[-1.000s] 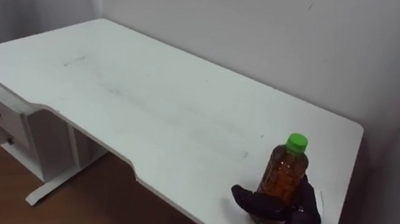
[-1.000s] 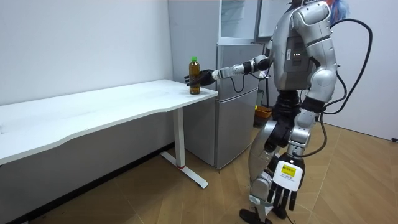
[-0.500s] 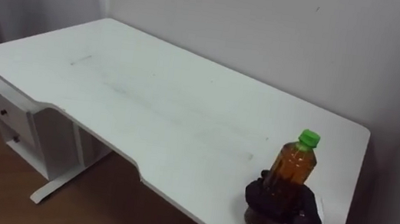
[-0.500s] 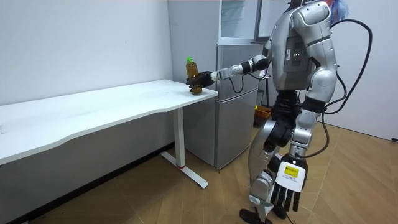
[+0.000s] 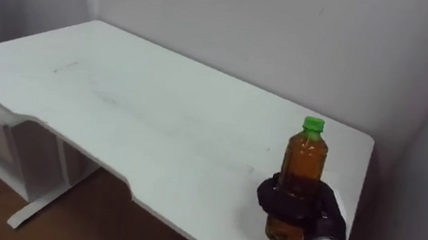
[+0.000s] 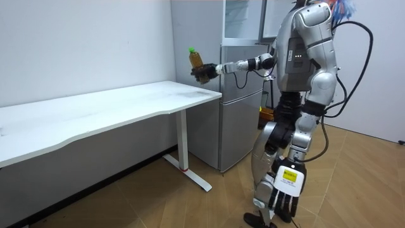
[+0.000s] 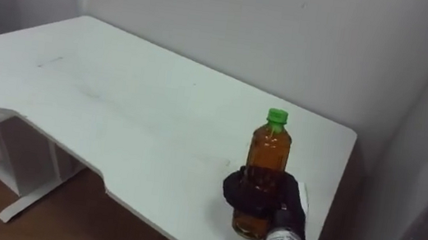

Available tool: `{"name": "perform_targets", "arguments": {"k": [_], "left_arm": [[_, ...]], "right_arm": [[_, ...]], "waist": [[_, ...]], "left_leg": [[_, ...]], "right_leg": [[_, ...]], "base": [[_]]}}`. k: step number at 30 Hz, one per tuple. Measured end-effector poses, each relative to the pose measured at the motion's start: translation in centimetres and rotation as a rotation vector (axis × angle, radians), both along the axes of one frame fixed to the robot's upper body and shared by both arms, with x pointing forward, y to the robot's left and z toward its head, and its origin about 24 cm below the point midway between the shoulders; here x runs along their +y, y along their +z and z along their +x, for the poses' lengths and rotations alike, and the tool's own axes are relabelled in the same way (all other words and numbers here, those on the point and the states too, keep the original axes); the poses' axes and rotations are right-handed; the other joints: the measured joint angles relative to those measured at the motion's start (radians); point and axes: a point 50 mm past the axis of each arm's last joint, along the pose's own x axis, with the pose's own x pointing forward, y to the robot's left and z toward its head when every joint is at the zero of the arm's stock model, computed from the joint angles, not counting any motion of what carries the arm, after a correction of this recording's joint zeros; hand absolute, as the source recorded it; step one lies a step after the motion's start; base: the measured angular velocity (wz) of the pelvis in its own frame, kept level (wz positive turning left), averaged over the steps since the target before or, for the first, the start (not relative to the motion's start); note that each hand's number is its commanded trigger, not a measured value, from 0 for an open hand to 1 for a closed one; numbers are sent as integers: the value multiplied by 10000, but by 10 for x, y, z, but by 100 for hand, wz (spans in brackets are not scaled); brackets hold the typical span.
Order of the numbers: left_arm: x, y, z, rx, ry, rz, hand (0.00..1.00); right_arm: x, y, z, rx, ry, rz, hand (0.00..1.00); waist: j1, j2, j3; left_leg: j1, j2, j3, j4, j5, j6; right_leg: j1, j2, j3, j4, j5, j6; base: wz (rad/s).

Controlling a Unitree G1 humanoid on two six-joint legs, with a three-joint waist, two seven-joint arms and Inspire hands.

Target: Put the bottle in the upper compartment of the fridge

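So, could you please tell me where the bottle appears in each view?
Left eye view: bottle lower right, gripped by the right hand.
Right eye view: lower centre-right, same grip.
Room view: upper centre, held above the table's end.
Shared landmark: the white table.

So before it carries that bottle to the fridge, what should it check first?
1. Right hand curled round the bottle: ok.
2. Bottle clear of the table: ok, the room view shows it in the air.
3. Green cap on: ok.
4. Bottle near upright: ok, with a slight lean in the room view.
5. Upper fridge open: cannot tell; shelves seem to show, but it is not certain.
6. Left hand free: ok, it hangs open beside the leg.
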Motion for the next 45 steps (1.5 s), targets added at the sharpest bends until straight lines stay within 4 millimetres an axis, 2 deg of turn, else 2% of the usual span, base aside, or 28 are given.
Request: {"name": "perform_targets", "arguments": {"k": [2,5,8,10,12,14,19,25,32,39,45], "left_arm": [[5,1,1,-155,292,99,0],[8,2,0,-172,415,196,0],[9,1,-2,-87,417,245,0],[9,1,-3,-41,436,221,0],[9,1,-2,-83,441,217,0],[11,2,-2,-157,594,268,0],[13,0,-10,74,837,284,0],[13,-1,-21,422,1159,279,0],[15,0,-23,419,1506,224,0],[17,0,-28,434,1710,293,0],[21,2,-34,517,1896,465,0]], "right_arm": [[-5,16,-3,-725,384,49,100],[-8,31,-9,-1410,594,93,100],[-12,31,-11,-1506,739,-309,100],[-18,29,-13,-1447,822,-522,100],[-24,33,-13,-1565,893,-633,100],[-21,44,-14,-2012,1202,-635,100],[-15,75,-22,-3447,1456,-847,100],[-42,100,-28,-4301,804,-984,100],[-64,125,-43,-5454,-27,-1182,100],[-83,135,-48,-5867,-792,-1246,100],[-97,141,-52,-6095,-1512,-1227,100]], "waist": [[-290,-54,-40],[-562,-44,-54],[-763,-11,-77],[-978,-23,-199],[-1094,-37,-212],[-1159,-49,-233],[-1482,-70,-235],[-1770,-217,-246],[-2231,-156,-236],[-2527,-140,-279],[-2977,-275,-287]], "left_leg": [[17,4,36,6,-14,20],[79,15,198,6,-26,39],[357,50,381,-67,-54,73],[390,44,399,-103,-60,83],[461,68,542,-161,-56,90],[607,116,737,-188,-69,104],[949,149,864,-242,-100,111],[1149,190,1014,-248,-155,103],[1175,245,1208,-229,-205,94],[1404,362,1540,-355,-231,35],[1430,403,1706,-396,-239,18]], "right_leg": [[2,-2,46,11,8,13],[-4,3,291,14,20,32],[148,20,520,20,46,50],[149,5,563,41,48,55],[122,4,733,114,50,57],[142,14,932,196,51,55],[364,59,1103,142,95,59],[530,160,1562,36,170,55],[459,218,1843,49,236,41],[481,330,2187,39,268,3],[436,343,2265,32,268,-6]], "base": [[-5],[-15],[-24],[-7],[-20],[-25],[-8],[-10],[-10],[-16],[-8]]}}
